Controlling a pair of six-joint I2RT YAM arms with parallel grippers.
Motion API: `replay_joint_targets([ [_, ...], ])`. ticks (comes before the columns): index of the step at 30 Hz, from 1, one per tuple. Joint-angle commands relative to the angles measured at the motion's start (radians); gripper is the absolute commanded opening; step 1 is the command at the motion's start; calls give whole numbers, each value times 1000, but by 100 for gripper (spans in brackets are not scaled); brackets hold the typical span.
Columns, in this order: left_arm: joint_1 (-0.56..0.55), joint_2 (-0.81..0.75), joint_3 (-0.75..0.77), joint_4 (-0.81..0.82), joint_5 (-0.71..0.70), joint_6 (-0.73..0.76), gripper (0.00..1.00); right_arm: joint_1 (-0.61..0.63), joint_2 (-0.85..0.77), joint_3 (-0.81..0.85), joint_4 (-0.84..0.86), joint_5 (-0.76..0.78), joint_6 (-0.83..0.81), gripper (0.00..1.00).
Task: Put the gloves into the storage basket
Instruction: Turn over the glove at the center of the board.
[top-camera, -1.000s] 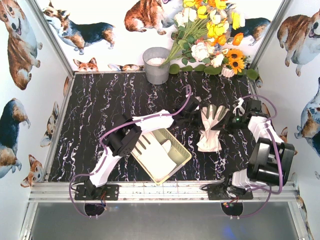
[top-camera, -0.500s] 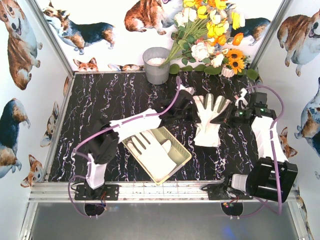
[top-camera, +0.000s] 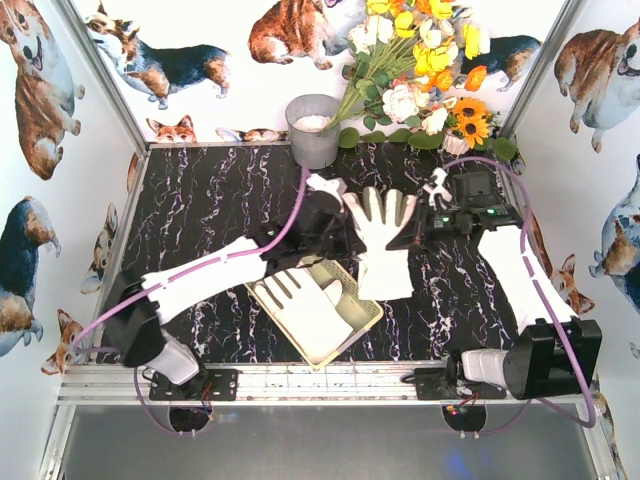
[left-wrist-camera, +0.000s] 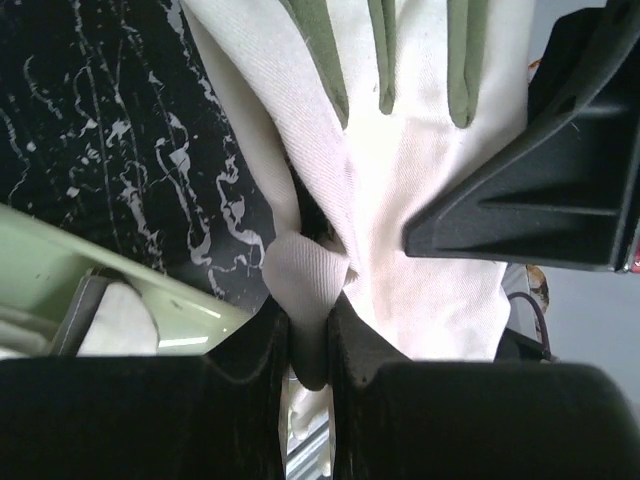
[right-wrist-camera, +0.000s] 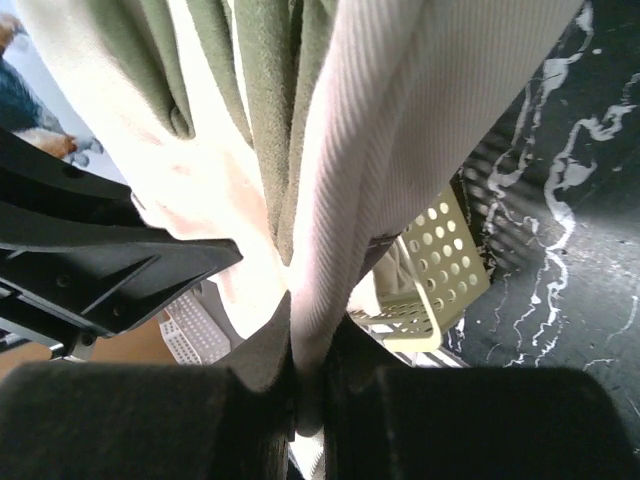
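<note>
Both grippers are pinched shut on the same glove. The left gripper (left-wrist-camera: 310, 350) nips a fold at one edge and the right gripper (right-wrist-camera: 305, 375) clamps the opposite edge. The held glove (top-camera: 380, 240) hangs spread between them at the centre of the top view, fingers toward the top of the frame.

Over the last second the pair has carried it leftward from right of centre. Its cuff now overlaps the right corner of the storage basket (top-camera: 350, 342), which sits just below centre. I judge the transfer nearly done, but the glove is not yet over the basket's middle.

Count:
- One basket.
- One glove held, though layered fabric in the right wrist view could hide a second.
- One glove in the basket (top-camera: 300, 305), strips up, with pale cloth beside it that may be another.
- One grey bucket (top-camera: 313, 130).
- One bunch of flowers (top-camera: 420, 60).
</note>
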Motion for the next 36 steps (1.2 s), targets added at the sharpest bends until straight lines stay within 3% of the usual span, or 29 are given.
replay_joint_targets([
  [1,-13,-109,-80,-71,-14,-14,0,68,6,65,104,45,57,0],
  [5,-12,-205,-144,-74,-46,-29,0,108,16,60,131,58,80,0],
  [14,-16,-263,-160,-149,-63,-95,0,212,51,102,89,80,75,0],
  [24,-31,-412,-291,-201,-21,-133,0,346,139,131,124,135,77,0],
  [30,-30,-282,-180,-183,-2,-56,0,331,134,142,117,174,63,0],
  [36,8,-63,-17,-116,39,12,0,158,85,80,101,155,48,0],
])
